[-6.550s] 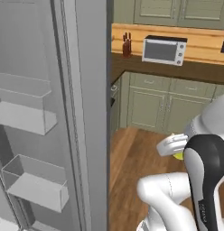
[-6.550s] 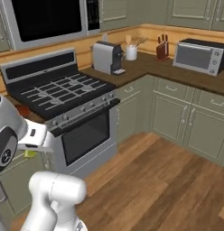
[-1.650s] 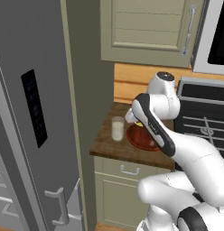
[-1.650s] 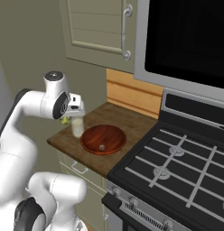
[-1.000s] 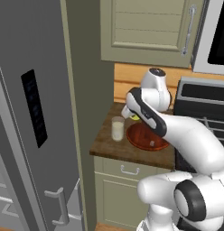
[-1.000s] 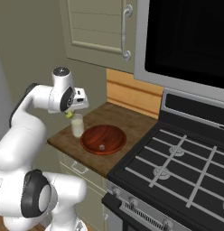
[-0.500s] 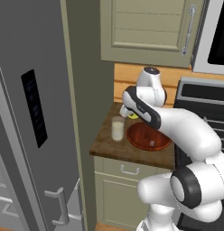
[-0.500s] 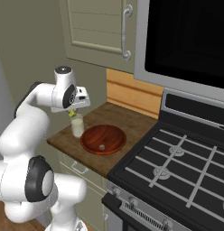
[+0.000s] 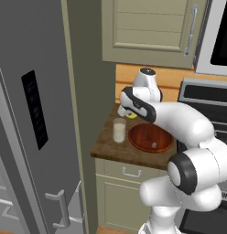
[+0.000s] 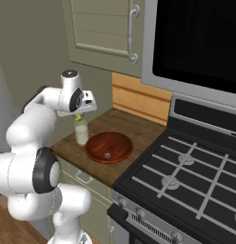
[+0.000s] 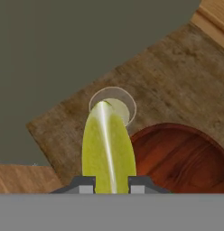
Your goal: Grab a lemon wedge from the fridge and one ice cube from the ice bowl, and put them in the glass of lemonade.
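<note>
My gripper (image 11: 109, 185) is shut on the lemon wedge (image 11: 108, 149), a bright yellow slice that hangs just above the glass of lemonade (image 11: 114, 104). From the base cameras the gripper (image 10: 79, 114) hovers over the glass of lemonade (image 10: 82, 132), with the lemon wedge (image 9: 131, 114) showing as a yellow speck beside the hand. The ice bowl (image 9: 150, 138), round and reddish-brown, sits right of the glass (image 9: 119, 130) on the wooden counter, and a small ice cube (image 10: 107, 154) lies in the ice bowl (image 10: 109, 147). The fridge (image 9: 33, 114) stands tall at the left.
A stove (image 10: 186, 176) with grey grates borders the counter on the right. Beige wall cabinets (image 9: 152, 32) and a dark microwave (image 10: 196, 38) hang above. The fridge side wall closes the counter's left end.
The gripper, still holding the lemon wedge, has moved from by the fridge to above the glass.
</note>
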